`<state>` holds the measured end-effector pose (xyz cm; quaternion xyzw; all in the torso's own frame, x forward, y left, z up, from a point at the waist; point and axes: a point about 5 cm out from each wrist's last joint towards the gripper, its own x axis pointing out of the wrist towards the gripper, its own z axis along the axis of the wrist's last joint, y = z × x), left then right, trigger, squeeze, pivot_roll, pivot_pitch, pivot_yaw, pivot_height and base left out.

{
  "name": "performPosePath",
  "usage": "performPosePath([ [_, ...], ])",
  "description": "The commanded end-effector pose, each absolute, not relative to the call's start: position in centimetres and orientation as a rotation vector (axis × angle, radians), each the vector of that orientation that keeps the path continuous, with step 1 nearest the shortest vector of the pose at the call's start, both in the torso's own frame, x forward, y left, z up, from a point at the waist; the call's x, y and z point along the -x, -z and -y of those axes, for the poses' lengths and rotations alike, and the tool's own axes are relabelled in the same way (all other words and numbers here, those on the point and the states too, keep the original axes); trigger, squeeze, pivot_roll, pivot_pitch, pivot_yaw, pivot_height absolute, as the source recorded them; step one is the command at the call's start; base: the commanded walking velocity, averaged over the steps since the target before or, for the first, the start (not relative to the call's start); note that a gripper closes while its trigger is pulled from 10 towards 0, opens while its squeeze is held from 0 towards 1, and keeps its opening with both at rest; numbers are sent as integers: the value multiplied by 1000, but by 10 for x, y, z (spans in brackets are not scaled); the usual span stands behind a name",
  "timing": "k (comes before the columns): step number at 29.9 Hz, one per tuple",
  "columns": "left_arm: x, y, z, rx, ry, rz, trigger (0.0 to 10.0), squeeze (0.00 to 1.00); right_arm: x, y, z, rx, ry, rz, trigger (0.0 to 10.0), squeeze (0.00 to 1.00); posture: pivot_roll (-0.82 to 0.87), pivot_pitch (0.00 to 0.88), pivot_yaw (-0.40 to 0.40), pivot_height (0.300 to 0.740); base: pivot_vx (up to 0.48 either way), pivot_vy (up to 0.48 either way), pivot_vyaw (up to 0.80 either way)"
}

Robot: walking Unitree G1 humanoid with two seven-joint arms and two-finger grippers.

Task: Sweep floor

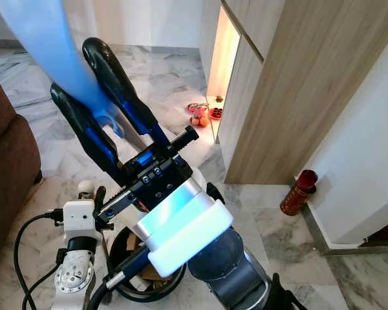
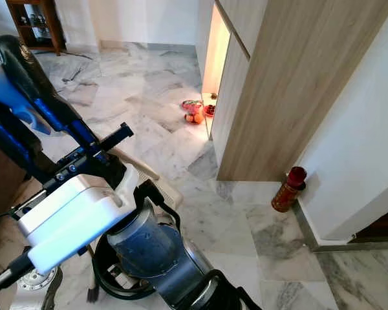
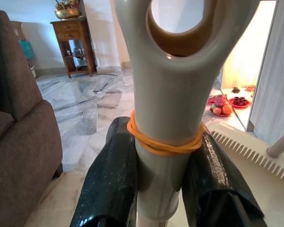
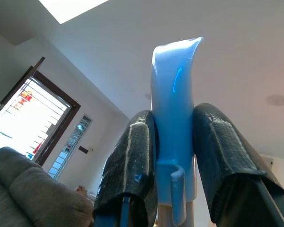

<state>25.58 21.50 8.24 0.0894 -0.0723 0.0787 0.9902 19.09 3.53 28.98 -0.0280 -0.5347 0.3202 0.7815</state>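
Observation:
My right gripper (image 1: 77, 68) is raised in front of the head camera and is shut on the light blue broom handle (image 1: 48, 45). In the right wrist view its two black fingers (image 4: 135, 156) clamp that blue handle (image 4: 174, 109) from both sides. My left gripper (image 3: 163, 132) is shut on a cream dustpan handle (image 3: 168, 94) that has a loop at its top and an orange rubber band around it. The silver left arm (image 1: 77, 248) is low at the left. The white dustpan (image 2: 163, 187) rests on the marble floor (image 2: 149, 97) below the arms.
A brown sofa (image 1: 6, 161) stands close on the left. A tall wooden cabinet (image 1: 291, 84) and a white wall close off the right, with a red bottle (image 1: 299, 192) at their corner. Red plates of fruit (image 1: 199, 115) lie by the lit gap. A wooden side table (image 2: 35, 22) is far back.

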Motion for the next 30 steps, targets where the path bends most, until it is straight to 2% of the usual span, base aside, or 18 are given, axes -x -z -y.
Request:
performPosePath([
  [1,-261,-88,-206,-180,-122,188,10000,0,-173,-306,-34,50,-701,1292,10000,0,31,69,-73,740,0,0,0],
  [25,-263,-88,-204,-177,-118,193,10000,0,-173,-303,-36,91,-725,1303,10000,0,32,60,-77,740,0,0,0],
  [30,-264,-88,-203,-176,-116,192,10000,0,-184,-303,-29,-54,-691,1193,10000,0,34,56,-76,740,0,0,0],
])
